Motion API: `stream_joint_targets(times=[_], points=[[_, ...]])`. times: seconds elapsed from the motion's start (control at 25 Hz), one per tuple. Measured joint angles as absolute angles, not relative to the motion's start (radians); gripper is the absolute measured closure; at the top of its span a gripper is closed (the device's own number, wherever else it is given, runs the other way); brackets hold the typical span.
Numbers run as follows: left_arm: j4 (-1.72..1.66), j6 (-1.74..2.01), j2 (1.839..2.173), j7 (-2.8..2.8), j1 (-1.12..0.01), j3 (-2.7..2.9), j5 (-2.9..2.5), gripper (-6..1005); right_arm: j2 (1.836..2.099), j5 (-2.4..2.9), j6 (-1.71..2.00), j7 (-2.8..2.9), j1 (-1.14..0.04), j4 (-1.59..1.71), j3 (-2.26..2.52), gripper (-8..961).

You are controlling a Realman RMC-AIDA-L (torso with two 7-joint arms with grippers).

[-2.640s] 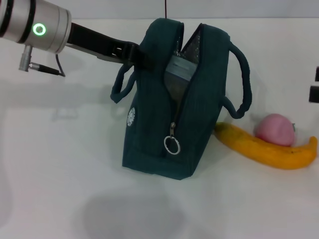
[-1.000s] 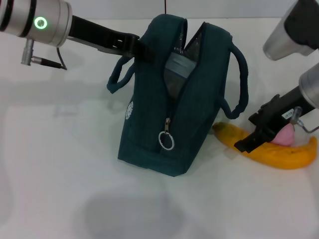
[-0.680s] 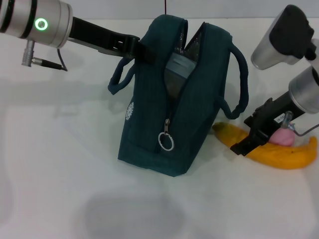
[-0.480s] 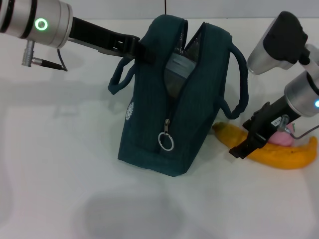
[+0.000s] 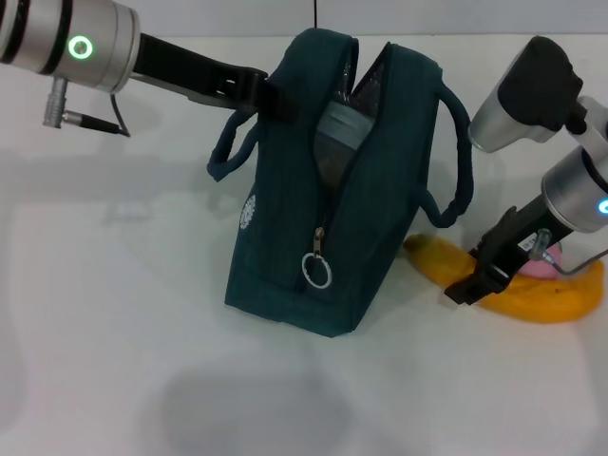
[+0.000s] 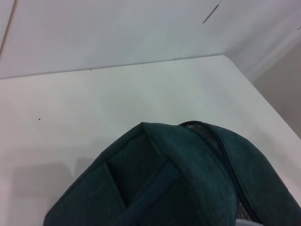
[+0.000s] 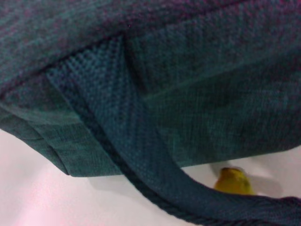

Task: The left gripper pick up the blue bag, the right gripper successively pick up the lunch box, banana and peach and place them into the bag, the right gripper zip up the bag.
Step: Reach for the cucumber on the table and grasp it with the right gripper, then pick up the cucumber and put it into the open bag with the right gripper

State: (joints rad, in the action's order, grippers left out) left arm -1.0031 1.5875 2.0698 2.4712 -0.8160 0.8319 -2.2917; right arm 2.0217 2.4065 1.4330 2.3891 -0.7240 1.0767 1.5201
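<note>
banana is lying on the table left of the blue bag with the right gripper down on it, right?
Not quite: in the head view the banana lies on the table to the right of the blue bag, not the left. The right gripper is indeed down on it.

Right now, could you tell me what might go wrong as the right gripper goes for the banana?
The right gripper sits low over the banana, with the peach tucked against it, so lifting may roll the peach away. The blue bag gapes only narrowly under the left gripper, so the banana may snag.
</note>
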Motion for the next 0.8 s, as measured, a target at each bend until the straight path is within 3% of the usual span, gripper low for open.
stream_joint_targets(times=[0.2, 0.44, 0.6, 0.72, 0.8], points=[[-1.003, 1.588, 2.071, 2.471, -0.816, 0.833, -2.292, 945, 2.019, 2.406, 1.435, 2.392, -0.718, 1.081, 1.509, 327], [-1.003, 1.589, 2.074, 2.475, -0.814, 0.834, -2.292, 945, 2.015, 2.399, 1.478, 2.375, -0.702, 1.086, 1.400, 524], [-1.003, 1.590, 2.075, 2.477, -0.813, 0.835, -2.292, 945, 2.011, 2.308, 1.609, 2.302, -0.690, 1.069, 1.217, 524], [-1.003, 1.589, 2.076, 2.478, -0.814, 0.834, -2.292, 945, 1.989, 2.190, 1.813, 2.243, -0.697, 0.980, 0.981, 524], [-1.003, 1.589, 2.077, 2.479, -0.817, 0.835, -2.291, 945, 1.954, 2.111, 1.944, 2.222, -0.710, 0.877, 0.869, 524]])
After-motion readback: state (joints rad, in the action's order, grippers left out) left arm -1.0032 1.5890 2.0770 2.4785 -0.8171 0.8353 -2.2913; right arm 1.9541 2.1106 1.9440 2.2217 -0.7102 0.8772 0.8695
